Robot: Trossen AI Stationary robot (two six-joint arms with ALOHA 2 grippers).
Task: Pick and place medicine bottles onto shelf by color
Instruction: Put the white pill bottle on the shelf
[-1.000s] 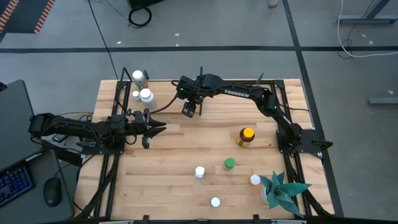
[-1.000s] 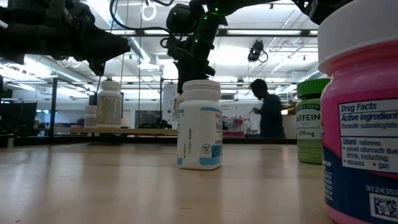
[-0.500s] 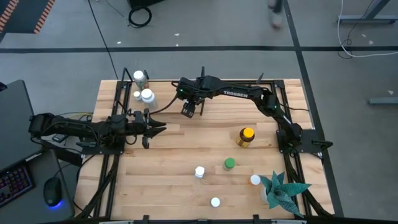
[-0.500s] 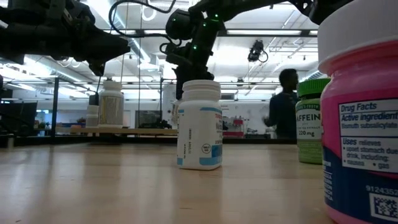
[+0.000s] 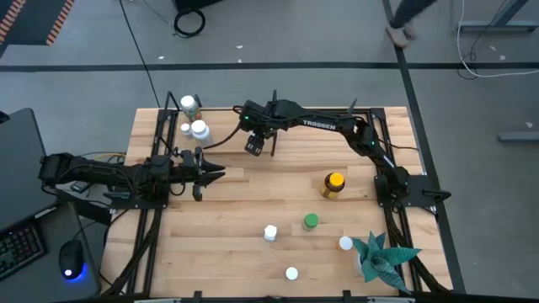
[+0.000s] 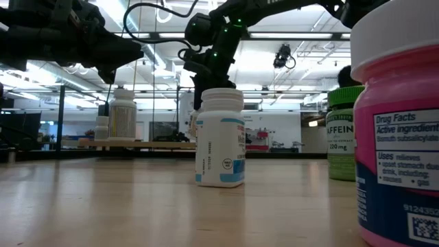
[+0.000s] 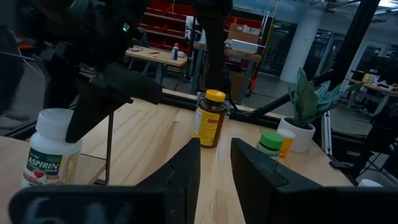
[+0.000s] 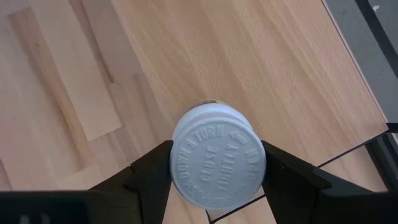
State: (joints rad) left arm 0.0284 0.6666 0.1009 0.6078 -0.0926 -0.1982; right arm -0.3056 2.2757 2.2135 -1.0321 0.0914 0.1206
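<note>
From my remote station, the floor around the rig reads as smooth grey concrete, crossed by dark taped lines and a few loose black cables. An orange-and-black hazard-striped strip sits at the upper left corner of the high view. To the left of the light wooden plank tabletop I see a black keyboard and a black computer mouse. Level across the table, long white ceiling light strips brighten an open workshop. The left wrist view shows red storage bins on racking, a distant workbench, and a pale round concrete column.
</note>
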